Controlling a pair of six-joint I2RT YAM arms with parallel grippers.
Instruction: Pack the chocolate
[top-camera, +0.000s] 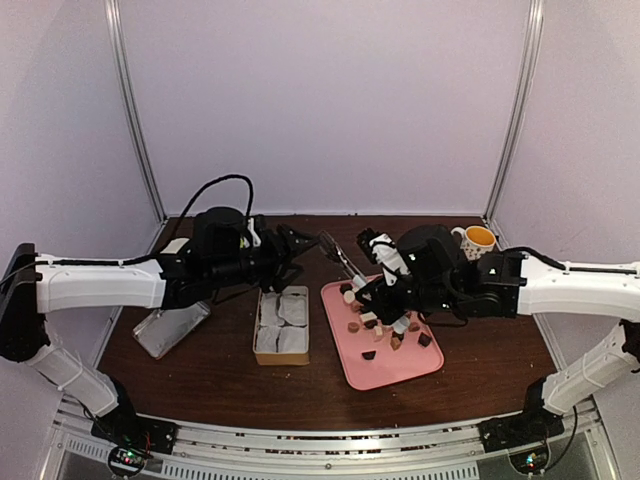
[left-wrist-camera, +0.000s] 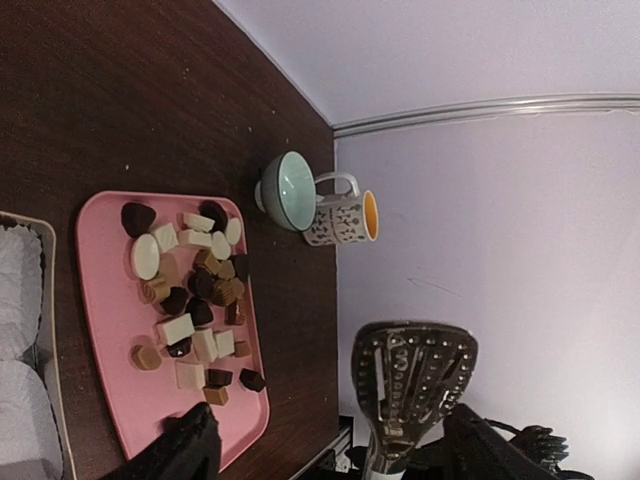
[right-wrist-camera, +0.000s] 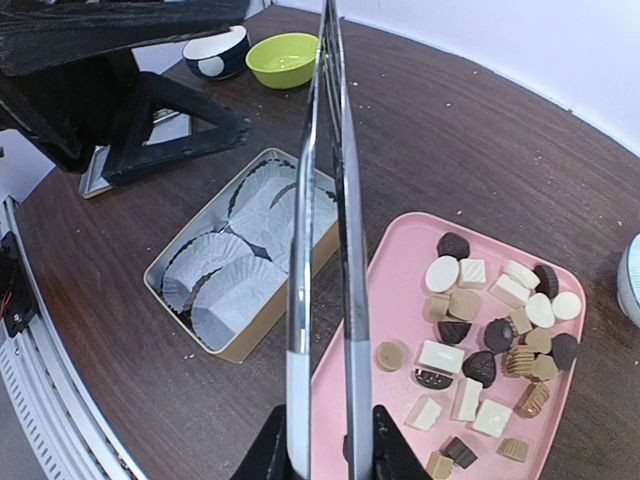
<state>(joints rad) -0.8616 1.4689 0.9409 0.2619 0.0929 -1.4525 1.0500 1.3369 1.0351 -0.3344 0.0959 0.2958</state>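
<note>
Right gripper (right-wrist-camera: 330, 445) clamps the handles of long slim tongs (right-wrist-camera: 325, 200), squeezed nearly together; left gripper (top-camera: 303, 243) stands spread wide around their perforated tip, not touching it. Small dark, caramel and white chocolate pieces (right-wrist-camera: 490, 330) lie heaped on a pink plastic tray (right-wrist-camera: 400, 260) right of centre on the dark brown wooden table (right-wrist-camera: 450, 120), walled by pale lilac panels (top-camera: 320, 100). Overhead, the right arm (top-camera: 560, 285) hides much of the tray; a tan box (right-wrist-camera: 265, 325) of white paper cups (right-wrist-camera: 230, 290) sits beside its left edge.
</note>
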